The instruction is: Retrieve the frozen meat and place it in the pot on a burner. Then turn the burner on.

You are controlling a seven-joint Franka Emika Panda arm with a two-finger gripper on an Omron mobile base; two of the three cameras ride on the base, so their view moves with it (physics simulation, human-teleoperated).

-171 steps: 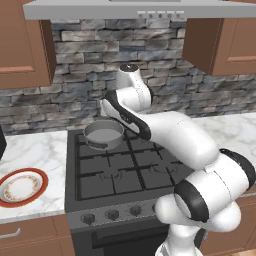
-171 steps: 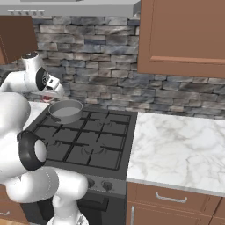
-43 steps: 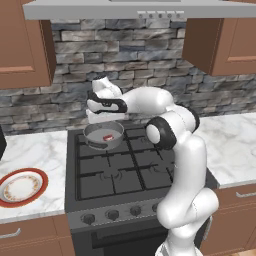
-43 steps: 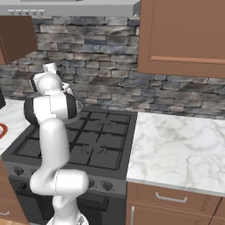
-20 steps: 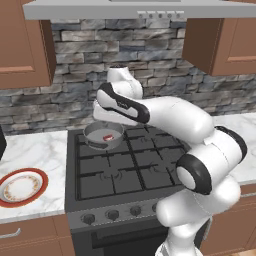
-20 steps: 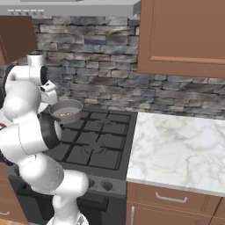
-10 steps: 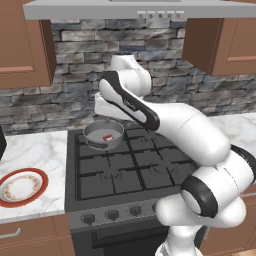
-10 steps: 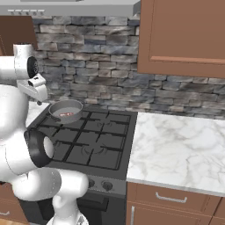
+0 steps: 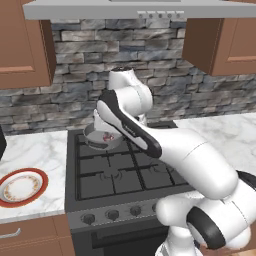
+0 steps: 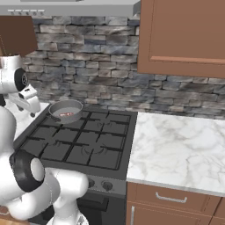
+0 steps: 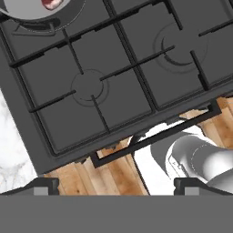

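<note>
One small dark-red slab of frozen meat (image 10: 67, 114) lay inside the shallow round grey metal pot (image 10: 66, 110) on the black stove's (image 10: 79, 140) rear-left burner, while the claw (image 11: 116, 184), empty, stood wide open above the stove.

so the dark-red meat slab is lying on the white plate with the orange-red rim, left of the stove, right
Not quite: the dark-red meat slab lies in the shallow round grey metal pot on the stove's back-left burner, as the right base view shows. The white plate with the orange-red rim is left of the stove.

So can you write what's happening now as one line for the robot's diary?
meat: in pot | pot: on back-left burner of stove | end effector: open, empty, above stove | burner: not yet on
</note>
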